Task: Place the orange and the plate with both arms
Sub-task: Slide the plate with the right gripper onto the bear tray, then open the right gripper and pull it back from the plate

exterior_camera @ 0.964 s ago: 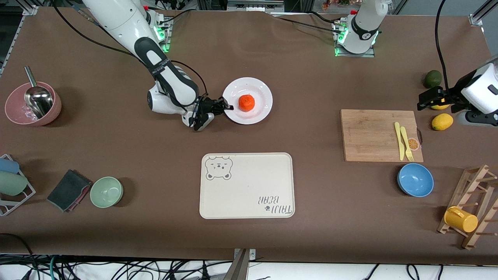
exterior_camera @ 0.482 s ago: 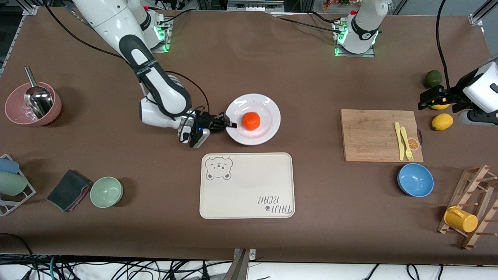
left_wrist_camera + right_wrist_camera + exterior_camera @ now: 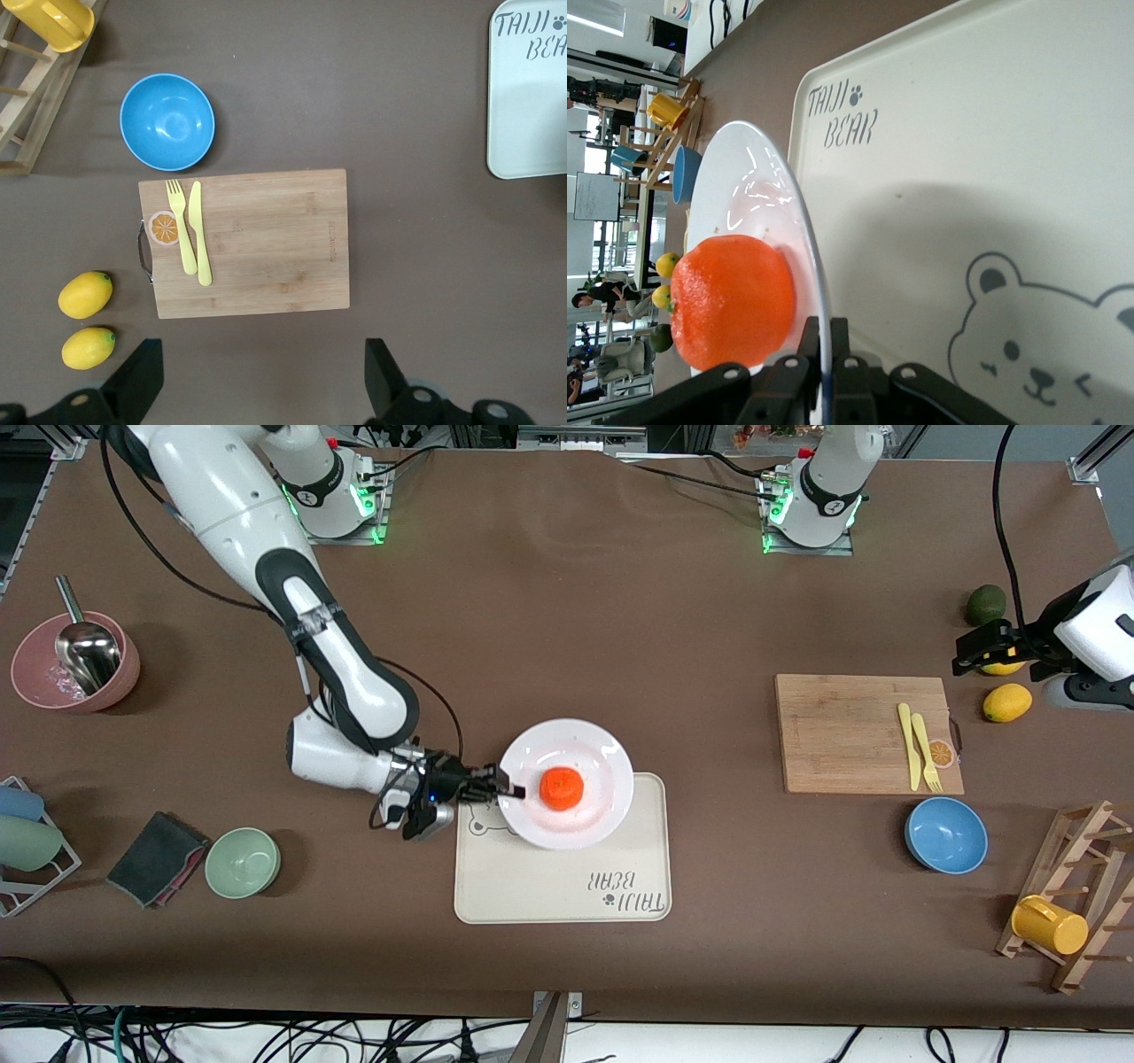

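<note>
The white plate carries the orange at its middle. My right gripper is shut on the plate's rim and holds it up over the bear-print tray, above the tray's bear picture. In the right wrist view the fingers pinch the plate's rim, with the orange on one side and the tray below. My left gripper is open and empty, up over the lemons at the left arm's end; its fingers show in the left wrist view.
A cutting board with yellow fork and knife, a blue bowl, two lemons and a dark green fruit lie toward the left arm's end. A mug rack, green bowl, sponge and pink bowl stand around.
My right gripper has carried the plate with the orange toward the front camera, from bare table to over the bear-print tray. The left arm has not moved.
</note>
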Motion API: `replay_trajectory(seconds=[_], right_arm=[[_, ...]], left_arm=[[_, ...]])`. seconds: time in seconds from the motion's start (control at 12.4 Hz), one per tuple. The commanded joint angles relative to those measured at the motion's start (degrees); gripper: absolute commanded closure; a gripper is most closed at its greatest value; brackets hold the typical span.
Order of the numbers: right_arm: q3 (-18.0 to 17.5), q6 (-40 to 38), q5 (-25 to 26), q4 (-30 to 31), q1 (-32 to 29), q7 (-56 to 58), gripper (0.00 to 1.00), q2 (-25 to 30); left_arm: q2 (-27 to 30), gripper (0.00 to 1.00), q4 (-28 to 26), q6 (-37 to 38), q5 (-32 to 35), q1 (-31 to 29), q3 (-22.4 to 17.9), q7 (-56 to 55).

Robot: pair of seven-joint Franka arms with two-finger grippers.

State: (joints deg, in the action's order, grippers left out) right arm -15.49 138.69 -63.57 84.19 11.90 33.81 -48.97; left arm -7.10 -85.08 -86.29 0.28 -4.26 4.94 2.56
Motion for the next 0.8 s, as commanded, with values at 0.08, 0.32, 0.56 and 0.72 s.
replay_trajectory(seconds=[0.08,0.32,0.56,0.72], right_arm=[[-0.4,-0.5,3.1,-14.4,0.7,-5.9,1.0,-10.6],[-0.4,0.5,3.2,-17.3,0.8,-5.4,1.0,-15.1],[-0.3,0.8,3.3,-17.2,1.0,-5.5,1.0,-16.1],[-0.3,1.3,3.5,-17.2,1.2,-5.4,0.05,-15.7]], left_arm=[[0.3,0.0,0.8,1.2,1.4,0.0,0.1,0.7],[0.2,0.0,0.8,1.2,1.5,0.0,0.1,1.0],[0.2,0.0,0.8,1.2,1.4,0.0,0.1,0.7],[0.2,0.0,0.8,1.2,1.5,-0.1,0.1,0.7]])
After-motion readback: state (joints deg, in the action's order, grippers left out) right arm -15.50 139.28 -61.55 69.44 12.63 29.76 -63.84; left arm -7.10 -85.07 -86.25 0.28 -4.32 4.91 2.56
